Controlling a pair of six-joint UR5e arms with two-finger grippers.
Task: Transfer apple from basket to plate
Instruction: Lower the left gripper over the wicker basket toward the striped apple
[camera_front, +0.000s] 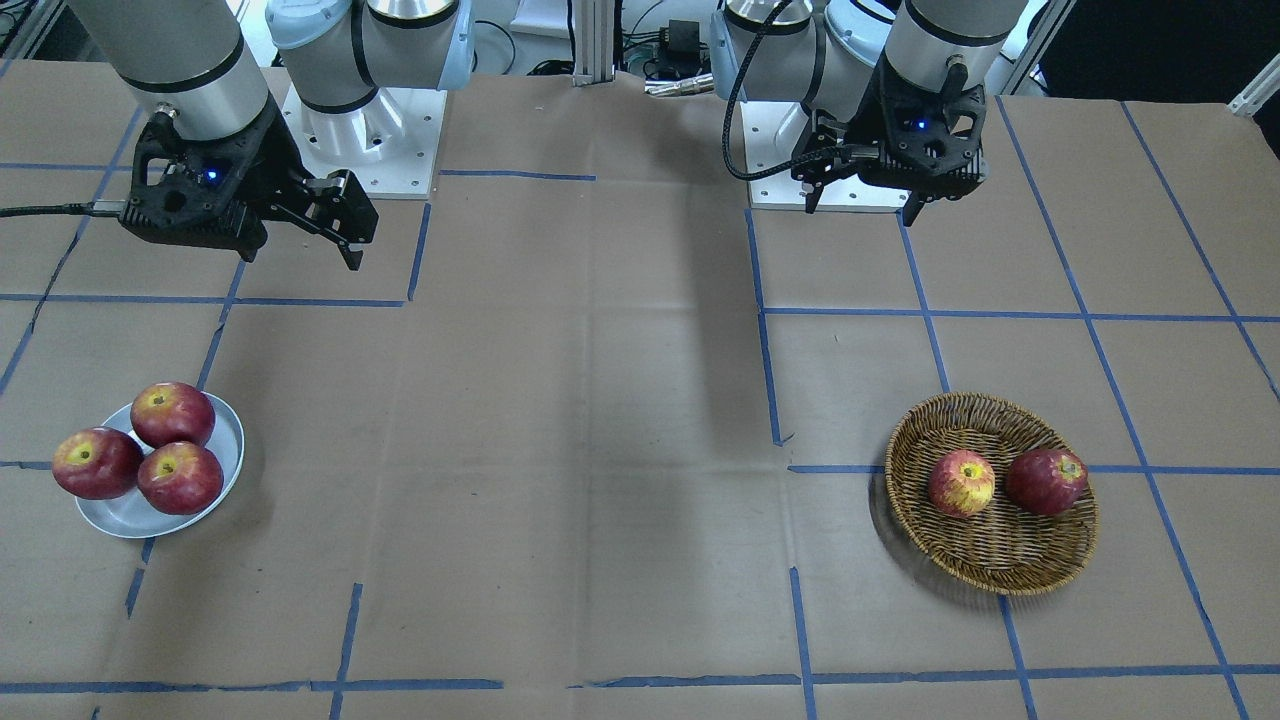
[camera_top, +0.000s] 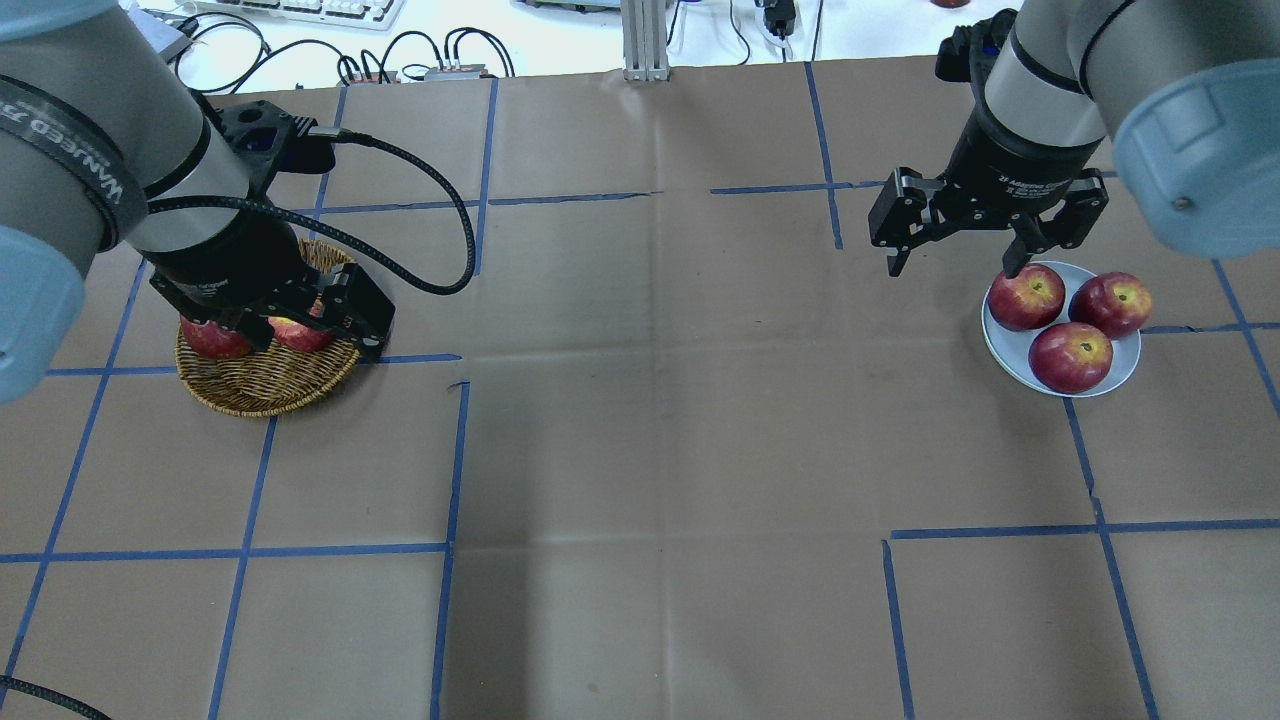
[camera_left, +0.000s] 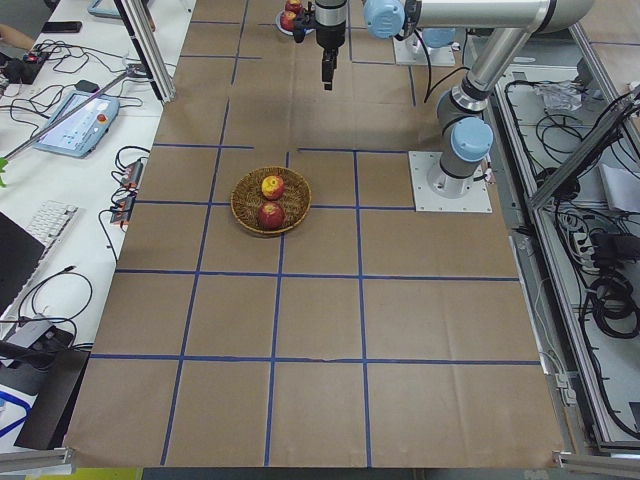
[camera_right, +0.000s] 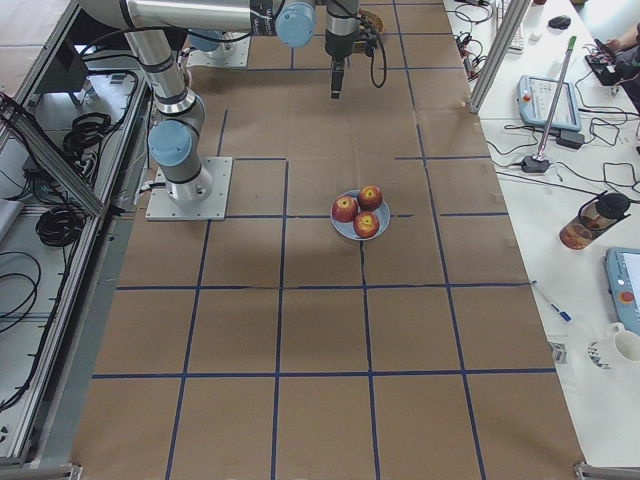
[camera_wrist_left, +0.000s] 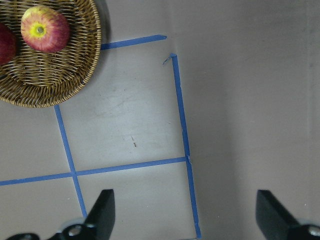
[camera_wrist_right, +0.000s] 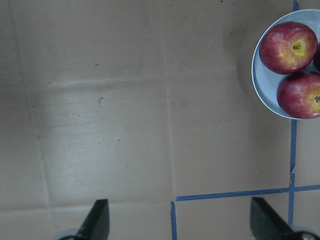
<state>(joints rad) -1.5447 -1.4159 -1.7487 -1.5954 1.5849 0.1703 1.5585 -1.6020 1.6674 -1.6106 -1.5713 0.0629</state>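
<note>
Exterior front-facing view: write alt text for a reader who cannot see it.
A wicker basket on the view's right holds a yellow-streaked apple and a dark red apple; a pale plate on the view's left carries three dark red apples. The left gripper and right gripper hang empty above the far side of the table.

Counter (camera_left: 450, 330) covered in brown paper, marked off by a blue tape grid (camera_left: 320, 278). White bench (camera_left: 65, 175) along its far edge holds a keyboard (camera_left: 45, 225), a tablet (camera_left: 75, 118) and loose cables (camera_left: 40, 295). Lighting even.
</note>
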